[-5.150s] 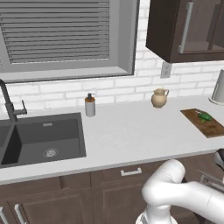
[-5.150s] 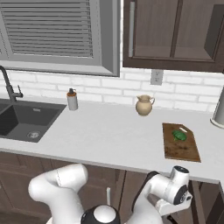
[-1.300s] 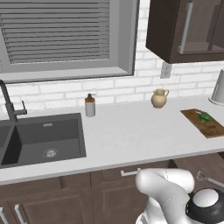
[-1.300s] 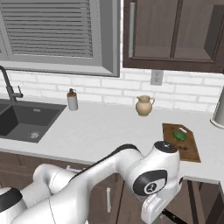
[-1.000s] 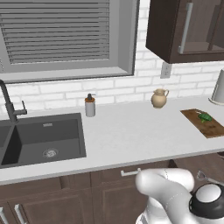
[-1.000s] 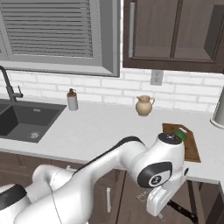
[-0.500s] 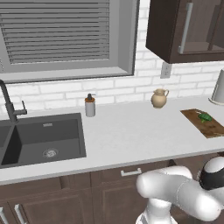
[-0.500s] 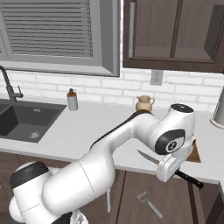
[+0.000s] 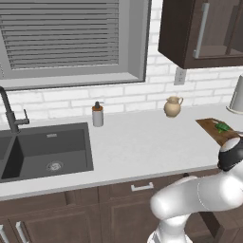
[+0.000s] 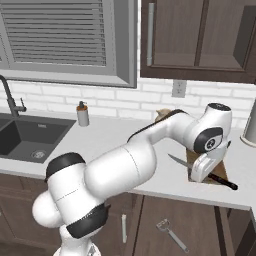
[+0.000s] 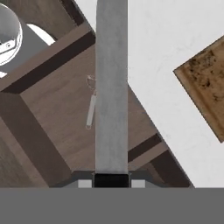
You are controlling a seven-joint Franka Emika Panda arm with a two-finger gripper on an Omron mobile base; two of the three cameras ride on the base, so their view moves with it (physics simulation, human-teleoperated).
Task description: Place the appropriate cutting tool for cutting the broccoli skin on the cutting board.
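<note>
End effector (image 10: 204,175) clamped on knife (image 10: 222,181), near front edge of cutting board (image 11: 205,83). Broccoli (image 9: 221,126) sits on board. Loop-headed cutting tool (image 10: 171,234) lies in open drawer (image 11: 57,100) below worktop (image 9: 142,142). Lower flat, blade clear of broccoli, then release.

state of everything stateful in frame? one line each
Silver-bladed, black-handled knife: gripped, in the air.
Two-finger gripper: shut on knife.
Brown wooden drawer: open.
Slender silvery metal peeler: lying in drawer.
Brown wooden cutting board: flat on counter.
Small green broccoli floret: resting on board.
</note>
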